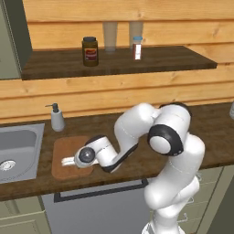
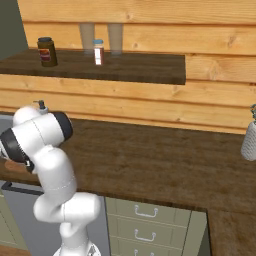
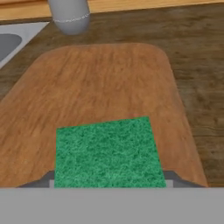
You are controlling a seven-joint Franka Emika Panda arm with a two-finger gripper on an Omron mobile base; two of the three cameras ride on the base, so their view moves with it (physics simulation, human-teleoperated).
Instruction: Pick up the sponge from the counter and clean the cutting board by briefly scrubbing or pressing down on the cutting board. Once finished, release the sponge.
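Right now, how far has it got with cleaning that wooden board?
Done: the sponge is off the counter and clamped in the gripper, one finger at each side of it. In hand: it sits over the cutting board, low over the wood, so the scrubbing looks under way, though contact is hard to confirm. Left: finish pressing and let the sponge go.

Kitchen: grey metal sink basin [image 1: 16, 153] set in dark brown wood-grain desk [image 1: 215, 132], white soap dispenser [image 1: 56, 118] beside sink, drawers [image 2: 145, 220] below.
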